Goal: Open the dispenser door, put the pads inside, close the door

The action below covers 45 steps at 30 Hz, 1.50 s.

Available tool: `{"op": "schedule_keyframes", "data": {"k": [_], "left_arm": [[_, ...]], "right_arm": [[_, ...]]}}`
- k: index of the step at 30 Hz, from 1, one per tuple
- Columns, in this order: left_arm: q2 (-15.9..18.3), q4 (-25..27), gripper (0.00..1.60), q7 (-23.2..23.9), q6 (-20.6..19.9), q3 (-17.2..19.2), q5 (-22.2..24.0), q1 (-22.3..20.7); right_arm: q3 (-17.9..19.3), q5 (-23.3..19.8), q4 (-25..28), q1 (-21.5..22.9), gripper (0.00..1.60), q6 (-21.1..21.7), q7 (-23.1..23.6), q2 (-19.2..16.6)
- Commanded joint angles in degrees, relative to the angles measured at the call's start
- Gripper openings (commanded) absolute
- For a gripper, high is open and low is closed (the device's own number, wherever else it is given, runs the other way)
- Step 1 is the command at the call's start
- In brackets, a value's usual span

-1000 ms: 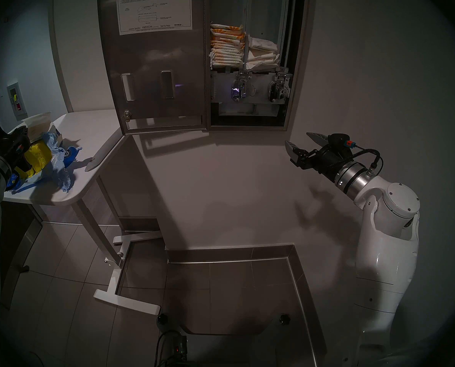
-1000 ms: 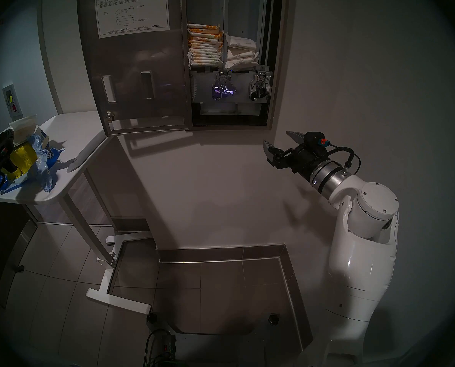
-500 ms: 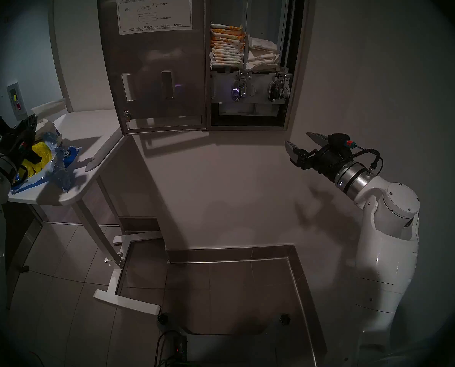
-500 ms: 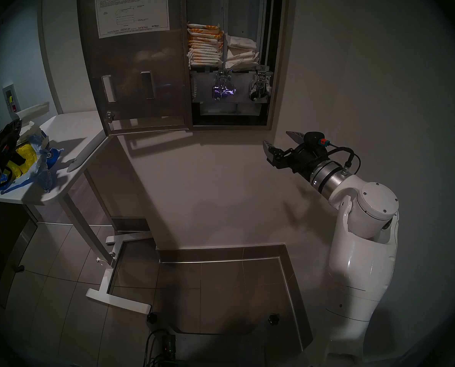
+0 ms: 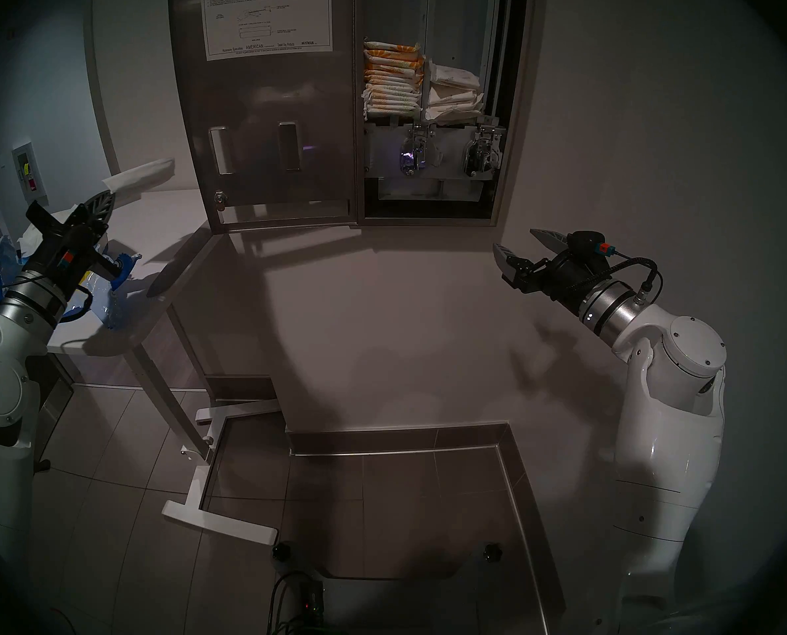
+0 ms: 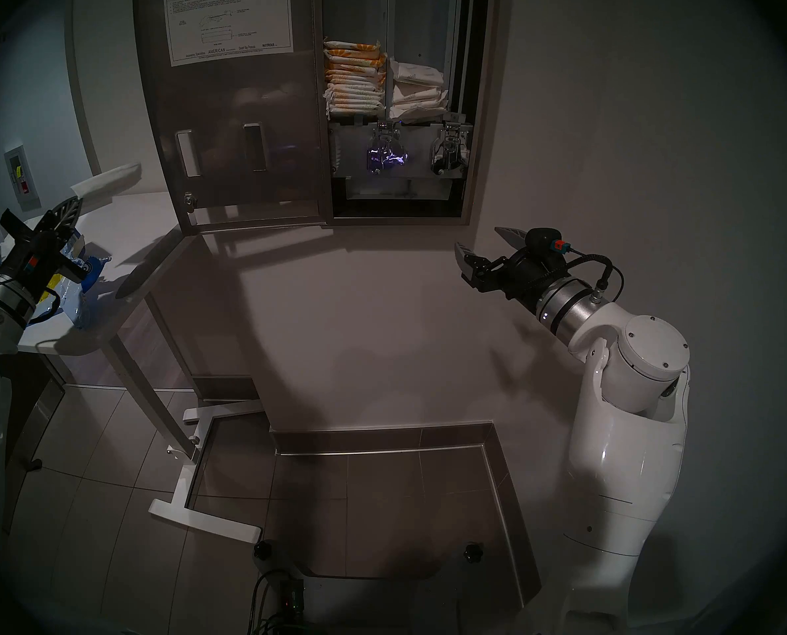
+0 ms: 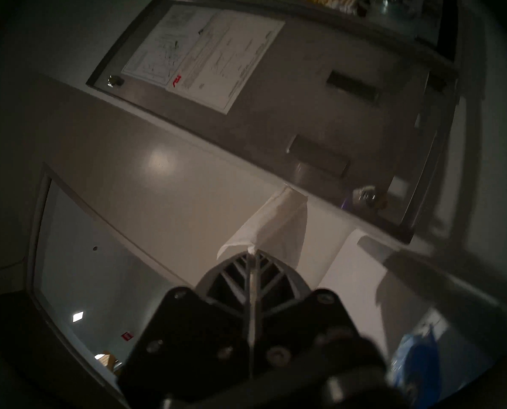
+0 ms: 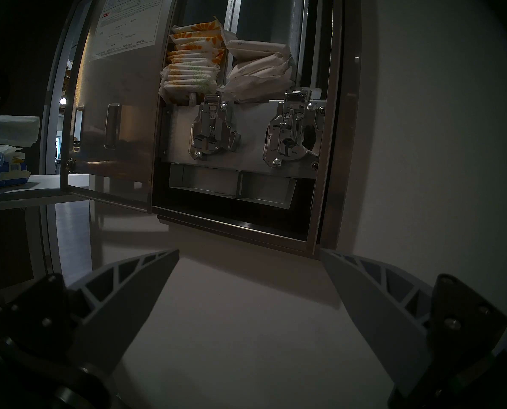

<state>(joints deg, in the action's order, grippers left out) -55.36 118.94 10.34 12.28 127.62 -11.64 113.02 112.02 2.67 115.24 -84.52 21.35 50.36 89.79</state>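
Observation:
The dispenser door (image 5: 268,116) stands swung open to the left, its white instruction sheet facing me. Inside the cabinet, plain white pads (image 5: 455,93) fill the right column beside orange-printed ones (image 5: 391,79). My left gripper (image 5: 107,199) hangs above the table, shut on one white pad (image 5: 142,176) that sticks out toward the door's lower left corner. The left wrist view shows that pad (image 7: 270,225) pinched between the closed fingertips. My right gripper (image 5: 515,241) hovers open and empty below the cabinet's right corner, also seen in the right wrist view (image 8: 249,252).
A white table (image 5: 162,217) stands at the left under the open door. Torn blue plastic (image 5: 117,272) with yellow bundles lies on it behind my left wrist. Two chrome lever mechanisms (image 5: 478,155) sit below the pad columns. The table's white base (image 5: 217,524) rests on the tiled floor.
My left gripper has moved away from the pile on the table, to the right toward the door, carrying a white pad. The right arm has not moved.

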Motion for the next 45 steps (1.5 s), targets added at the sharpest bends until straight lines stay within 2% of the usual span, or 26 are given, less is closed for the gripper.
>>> {"op": "schedule_keyframes", "data": {"k": [1, 16, 22, 31, 33, 36, 45], "left_arm": [[0.42, 0.93, 0.0, -0.68, 3.9, -2.09, 3.31, -2.48], [0.3, 2.01, 0.0, 0.31, 8.02, -7.33, 6.45, -1.84], [-0.2, 3.81, 0.0, 2.53, 7.15, -9.76, 12.3, -1.11], [-0.84, 4.77, 0.0, 4.2, 5.0, -13.64, 19.39, -2.97], [-1.05, 5.47, 0.0, 5.45, 3.26, -14.56, 23.51, -3.34], [-0.9, 5.91, 0.0, 6.51, 2.55, -14.65, 25.71, -3.36], [0.21, 6.98, 0.0, 12.67, -2.36, -13.9, 37.86, -3.07]], "right_arm": [[-0.09, -0.39, 1.76, 1.21, 1.6, -0.22, 0.01, -0.02], [-0.09, -0.4, 1.78, 1.21, 1.6, -0.21, 0.0, -0.01], [-0.09, -0.4, 1.76, 1.21, 1.6, -0.22, 0.0, -0.02], [-0.1, -0.4, 1.76, 1.21, 1.6, -0.22, 0.0, -0.02], [-0.1, -0.4, 1.74, 1.21, 1.6, -0.23, 0.0, -0.03], [-0.1, -0.4, 1.74, 1.21, 1.6, -0.23, 0.0, -0.03], [-0.1, -0.4, 1.73, 1.21, 1.6, -0.24, 0.0, -0.03]]}}
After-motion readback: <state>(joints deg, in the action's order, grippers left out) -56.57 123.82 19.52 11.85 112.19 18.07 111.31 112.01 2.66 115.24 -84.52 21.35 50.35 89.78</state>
